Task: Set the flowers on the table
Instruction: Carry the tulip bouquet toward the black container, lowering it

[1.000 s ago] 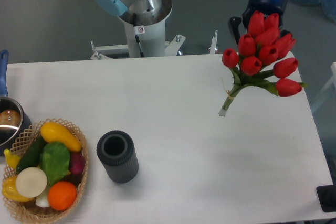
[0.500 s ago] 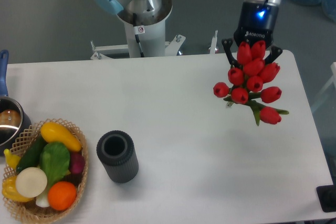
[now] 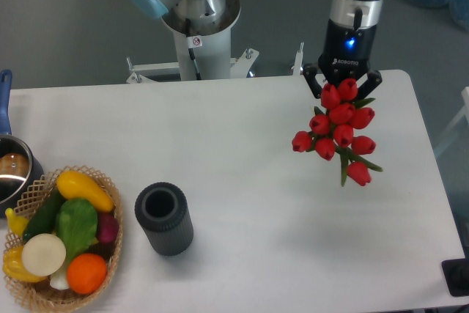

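— Since a moment ago, where did the flowers go?
— They came down and a bit left, and the red heads now bunch up just below the gripper. They hang over the white table.
— Are the fingers squeezing them?
— One black finger sits on each side of the top flowers. They seem to pinch the bunch.
— What else is there?
— A dark cup and a basket.
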`<action>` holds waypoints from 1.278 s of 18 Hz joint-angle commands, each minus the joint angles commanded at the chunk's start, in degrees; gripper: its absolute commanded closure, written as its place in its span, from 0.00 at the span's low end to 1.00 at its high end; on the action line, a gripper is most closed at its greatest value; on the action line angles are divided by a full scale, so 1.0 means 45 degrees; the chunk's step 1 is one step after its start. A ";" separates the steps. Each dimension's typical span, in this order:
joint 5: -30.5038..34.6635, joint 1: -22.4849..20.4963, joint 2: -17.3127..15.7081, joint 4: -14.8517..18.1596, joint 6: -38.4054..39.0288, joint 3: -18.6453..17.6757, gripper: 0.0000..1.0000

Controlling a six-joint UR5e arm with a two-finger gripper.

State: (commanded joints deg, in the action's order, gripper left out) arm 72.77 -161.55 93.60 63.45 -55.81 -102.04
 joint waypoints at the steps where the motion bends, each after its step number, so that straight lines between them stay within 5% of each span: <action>1: 0.0001 0.0020 0.0097 0.0020 0.0000 0.0000 0.75; 7: 0.1639 0.0722 0.0840 0.0567 -0.0215 -0.0059 0.75; 23: 0.2616 0.1796 0.2753 0.0606 -0.0078 0.0039 0.75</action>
State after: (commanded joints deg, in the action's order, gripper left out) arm 84.54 -153.46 105.99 66.18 -56.16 -101.87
